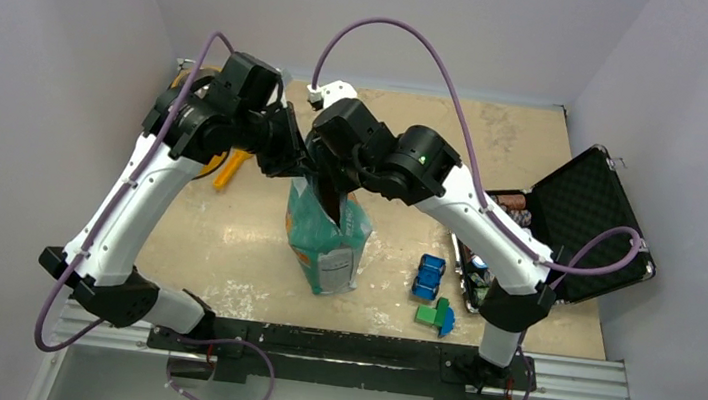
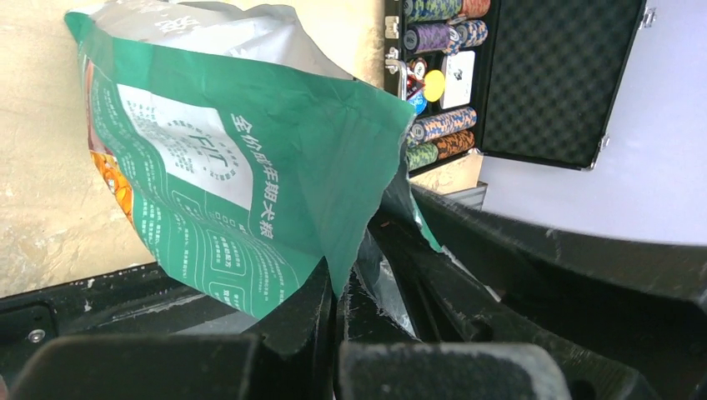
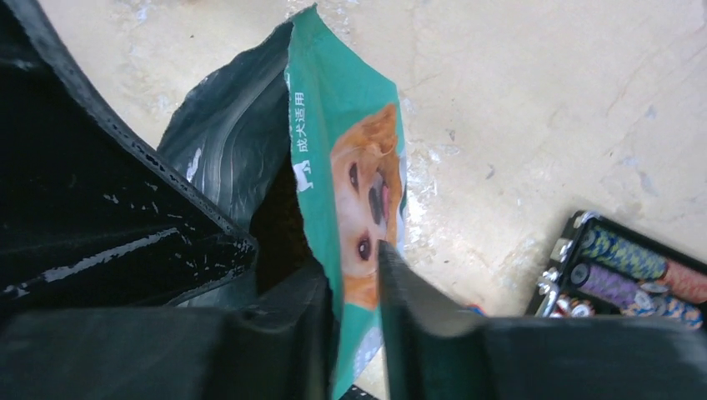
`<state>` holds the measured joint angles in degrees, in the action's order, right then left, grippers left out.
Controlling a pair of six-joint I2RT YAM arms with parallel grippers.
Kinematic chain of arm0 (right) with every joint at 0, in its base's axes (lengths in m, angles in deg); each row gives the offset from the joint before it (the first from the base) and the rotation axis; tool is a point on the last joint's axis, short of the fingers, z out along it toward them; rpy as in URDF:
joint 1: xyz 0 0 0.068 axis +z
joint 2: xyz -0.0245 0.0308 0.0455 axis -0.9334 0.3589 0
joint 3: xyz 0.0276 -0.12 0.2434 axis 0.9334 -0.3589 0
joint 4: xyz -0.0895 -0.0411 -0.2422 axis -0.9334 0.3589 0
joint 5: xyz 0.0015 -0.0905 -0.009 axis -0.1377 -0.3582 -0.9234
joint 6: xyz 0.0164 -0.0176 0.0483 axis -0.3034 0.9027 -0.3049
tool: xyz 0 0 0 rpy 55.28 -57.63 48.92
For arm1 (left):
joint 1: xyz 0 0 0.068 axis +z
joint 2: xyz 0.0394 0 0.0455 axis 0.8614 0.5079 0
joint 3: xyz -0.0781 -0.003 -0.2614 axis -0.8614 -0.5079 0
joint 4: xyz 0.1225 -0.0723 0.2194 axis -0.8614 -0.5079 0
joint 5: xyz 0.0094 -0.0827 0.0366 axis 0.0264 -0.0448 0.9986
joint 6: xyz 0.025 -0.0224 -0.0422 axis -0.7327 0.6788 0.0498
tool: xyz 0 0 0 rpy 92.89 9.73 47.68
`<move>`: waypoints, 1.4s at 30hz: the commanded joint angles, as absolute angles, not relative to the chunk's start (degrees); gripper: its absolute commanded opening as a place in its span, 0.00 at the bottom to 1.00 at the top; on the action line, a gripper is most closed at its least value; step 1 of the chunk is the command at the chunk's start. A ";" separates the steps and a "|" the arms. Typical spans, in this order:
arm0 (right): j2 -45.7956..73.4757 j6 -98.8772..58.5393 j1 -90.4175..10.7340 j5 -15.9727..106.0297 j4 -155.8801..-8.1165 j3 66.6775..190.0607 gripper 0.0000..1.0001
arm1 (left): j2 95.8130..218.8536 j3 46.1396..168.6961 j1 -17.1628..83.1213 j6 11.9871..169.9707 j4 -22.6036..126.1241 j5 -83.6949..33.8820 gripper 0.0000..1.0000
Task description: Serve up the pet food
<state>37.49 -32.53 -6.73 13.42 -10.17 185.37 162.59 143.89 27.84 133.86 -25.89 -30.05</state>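
Beige tabletop [image 1: 555, 163]; green bag [image 2: 250, 183] reads "全价成年期犬粮" and "成犬适用"

Green pet food bag [image 1: 325, 242] with an orange dog picture, standing upright mid-counter, top open, dark inside, rim pinched on one side, food hidden

A tan table [image 1: 537, 150], dusted with white smears, is carrying everything. The green pet food bag [image 1: 325, 242] is standing upright near its middle. Right of the bag, blue [image 1: 429, 276] and green [image 1: 435, 315] toy blocks are lying, and beyond them an open black chip case [image 1: 569, 225] is sitting. Left of the bag, behind the arm, a yellow object [image 1: 230, 168] is lying.
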 commanded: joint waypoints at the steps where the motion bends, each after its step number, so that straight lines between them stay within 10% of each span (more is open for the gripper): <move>1: 36.87 -33.83 -6.15 7.66 -8.95 185.78 0.16 | 161.61 150.22 27.93 135.62 -24.69 -28.85 0.00; 4: 36.41 -33.72 -6.17 5.33 -9.79 185.27 0.00 | 161.84 150.68 27.93 136.06 -25.33 -28.13 0.00; 22: 29.61 -30.04 -16.44 21.02 -21.64 180.58 0.00 | 160.84 151.61 28.49 132.21 -21.50 -20.09 0.00; 30: 31.45 -26.25 -35.79 26.10 -23.20 193.04 0.00 | 189.54 189.84 28.76 140.24 -8.53 -32.62 0.00; 42: 30.87 -21.40 -38.16 30.21 -30.35 189.56 0.00 | 177.03 160.88 33.39 129.40 -0.49 -32.00 0.00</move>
<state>35.65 -21.93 -38.90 28.37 -19.92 187.56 191.16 170.23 30.46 135.19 -9.96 -31.93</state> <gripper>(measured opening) 0.009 0.019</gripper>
